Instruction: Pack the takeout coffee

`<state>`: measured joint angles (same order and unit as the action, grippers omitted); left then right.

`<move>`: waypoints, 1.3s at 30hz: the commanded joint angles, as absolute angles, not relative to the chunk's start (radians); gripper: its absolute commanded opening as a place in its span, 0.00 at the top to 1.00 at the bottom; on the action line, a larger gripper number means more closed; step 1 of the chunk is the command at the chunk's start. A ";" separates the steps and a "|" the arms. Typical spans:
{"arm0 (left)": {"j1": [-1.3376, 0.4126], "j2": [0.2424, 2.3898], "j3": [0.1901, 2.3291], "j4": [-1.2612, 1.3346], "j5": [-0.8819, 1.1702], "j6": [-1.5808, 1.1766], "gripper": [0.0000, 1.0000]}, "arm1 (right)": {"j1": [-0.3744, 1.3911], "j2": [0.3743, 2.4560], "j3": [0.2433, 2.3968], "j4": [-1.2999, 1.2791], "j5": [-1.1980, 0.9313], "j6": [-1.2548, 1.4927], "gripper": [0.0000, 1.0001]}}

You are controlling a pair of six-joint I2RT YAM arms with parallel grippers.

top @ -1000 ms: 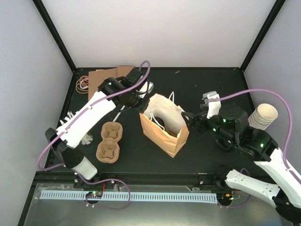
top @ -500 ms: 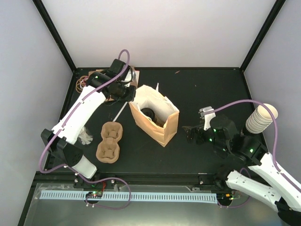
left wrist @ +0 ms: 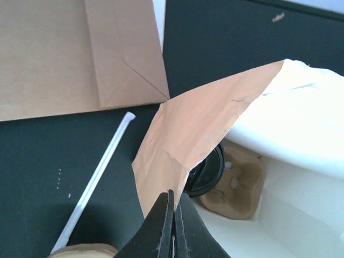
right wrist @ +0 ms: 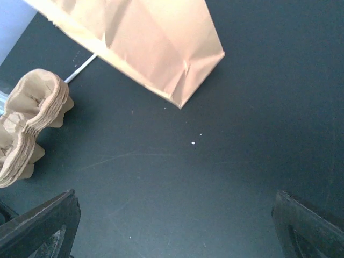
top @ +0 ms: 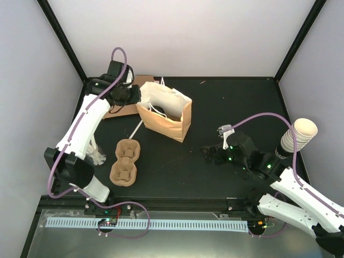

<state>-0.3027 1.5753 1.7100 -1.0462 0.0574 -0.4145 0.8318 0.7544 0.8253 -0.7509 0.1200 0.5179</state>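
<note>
flat bags: a brown flat bag [left wrist: 64, 54] lay on the surface [top: 226, 102] at back left, untouched.
left gripper [left wrist: 174, 200]: mine, clenched on the left rim of the paper bag [top: 164, 115], pinching the paper edge.
spare trays [top: 124, 161]: pulp stack sat on the surface in front of the bag, apart from it.
straw [left wrist: 97, 177]: lay on the surface between the spare trays and the bag.
paper bag: stood upright, mouth open upward.
takeout coffee [left wrist: 207, 172]: one black-lidded cup was down inside the bag, seated on a pulp tray [left wrist: 239, 185]. Bag wall hid the rest; I couldn't count cups.
right gripper [right wrist: 173, 226]: mine, released, jaws wide, nothing in it, over bare surface right of the bag.
cup stack [top: 297, 134]: cream lidless cups at far right, not part of the job.
progress: my read was that loading was largely done, since no lidded cup showed outside the bag. Left: let go of the rim, confirm the count.
</note>
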 commanded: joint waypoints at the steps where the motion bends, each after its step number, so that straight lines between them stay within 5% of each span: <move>1: -0.257 1.570 1.711 -0.946 0.074 -0.473 0.98 | 0.834 0.765 0.798 -0.663 0.096 0.544 0.00; 9: -0.249 1.552 1.660 -0.888 0.038 -0.556 0.79 | 0.834 0.778 0.770 -0.639 0.100 0.546 0.00; 19: -0.249 1.437 1.625 -0.886 0.120 -0.508 0.20 | 0.834 0.782 0.762 -0.628 0.096 0.544 0.00; 27: -0.249 1.193 1.554 -0.871 0.098 -0.442 0.03 | 0.834 0.817 0.784 -0.617 0.095 0.529 0.00; 39: -0.249 0.795 1.151 -0.806 0.327 -0.374 0.01 | 0.834 0.882 0.802 -0.591 0.140 0.539 0.00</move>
<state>-0.2516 0.8387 1.2469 -0.8059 0.2356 -0.3977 0.8318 0.8658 0.7719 -0.6254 0.1085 0.5331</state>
